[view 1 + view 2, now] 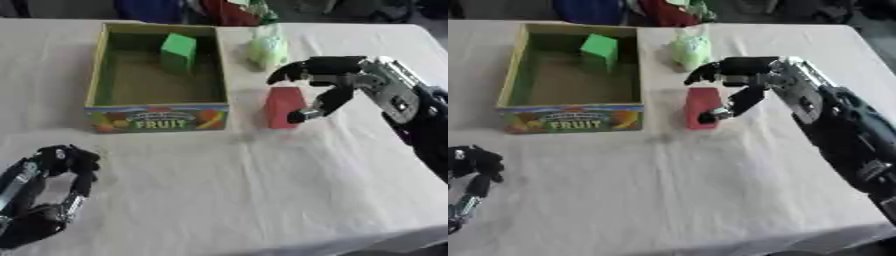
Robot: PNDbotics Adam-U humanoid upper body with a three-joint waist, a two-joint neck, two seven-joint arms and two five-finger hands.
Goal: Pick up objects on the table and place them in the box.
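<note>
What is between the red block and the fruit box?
Nothing but bare white tablecloth lies between the red block and the fruit box, seen in both eye views.

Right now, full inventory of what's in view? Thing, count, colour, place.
box: 1, green inside, "FRUIT" label on front, far left of table.
green block: 1, green, inside the box, at its far side.
red block: 1, red, upright on the cloth just right of the box.
pale green thing: 1, light green, behind the red block; cannot tell what it is.
tablecloth: 1, white, covers the table.
right hand: 1, black and silver, around the red block, fingers arched over its top, thumb at its near face; it is nearly fully open.
left hand: 1, black, idle at lower left, fingers curled, holding nothing.
</note>
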